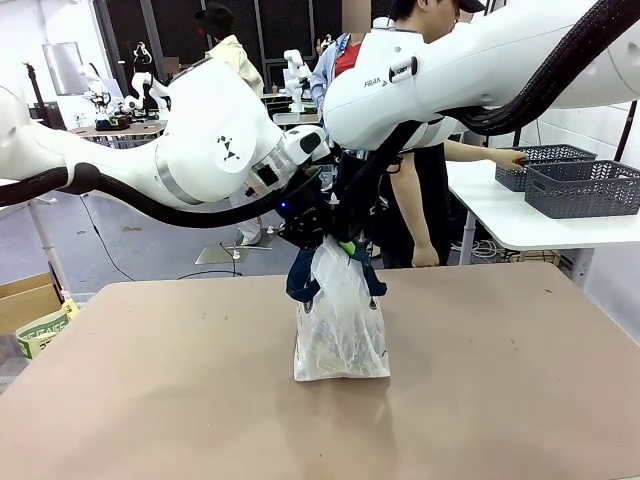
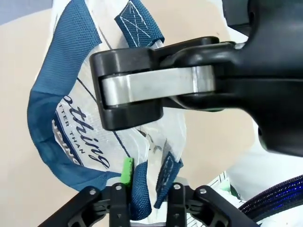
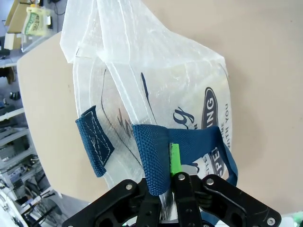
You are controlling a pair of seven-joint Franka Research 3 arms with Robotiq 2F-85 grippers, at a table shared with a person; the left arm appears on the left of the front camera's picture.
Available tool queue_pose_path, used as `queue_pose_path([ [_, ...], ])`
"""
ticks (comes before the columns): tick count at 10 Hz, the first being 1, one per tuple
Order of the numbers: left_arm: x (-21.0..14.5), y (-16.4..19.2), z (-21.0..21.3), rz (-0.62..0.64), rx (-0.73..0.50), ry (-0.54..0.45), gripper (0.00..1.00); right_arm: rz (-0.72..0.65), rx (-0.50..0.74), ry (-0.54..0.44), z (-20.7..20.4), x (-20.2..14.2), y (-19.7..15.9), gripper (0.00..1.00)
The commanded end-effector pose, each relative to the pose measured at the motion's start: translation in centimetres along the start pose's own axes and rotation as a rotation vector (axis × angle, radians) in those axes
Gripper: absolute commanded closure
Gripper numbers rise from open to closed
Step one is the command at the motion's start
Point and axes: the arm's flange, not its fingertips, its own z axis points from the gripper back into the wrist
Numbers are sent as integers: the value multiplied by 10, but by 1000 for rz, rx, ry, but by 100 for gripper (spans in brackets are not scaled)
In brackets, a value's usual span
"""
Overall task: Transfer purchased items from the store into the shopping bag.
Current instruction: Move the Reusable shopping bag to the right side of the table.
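The shopping bag (image 1: 341, 325), translucent white with navy straps, stands on the tan table (image 1: 150, 380), held up by both grippers at its top. My left gripper (image 1: 306, 238) comes in from the left and my right gripper (image 1: 352, 246) from the right. In the left wrist view my left gripper (image 2: 147, 183) has a navy strap (image 2: 140, 189) and the bag's rim (image 2: 166, 172) pinched between its fingers. In the right wrist view my right gripper (image 3: 164, 178) is shut on the other navy strap (image 3: 152, 156). The purchased items cannot be made out through the bag's plastic.
A person stands at the far side with a hand (image 1: 512, 158) at dark grey lattice baskets (image 1: 585, 187) on a white side table (image 1: 500, 215) at the right. A cardboard box (image 1: 25, 300) sits off the table's left edge. My right gripper's body (image 2: 156, 90) crosses the left wrist view.
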Motion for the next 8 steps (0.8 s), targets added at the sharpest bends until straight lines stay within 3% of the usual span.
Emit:
queue_pose_path([
  [1,-6,3,6,10,56,8,100,-3,18,-14,0,2,1,100],
  [8,-5,5,17,-6,105,-29,100,38,87,-16,2,1,-12,100],
])
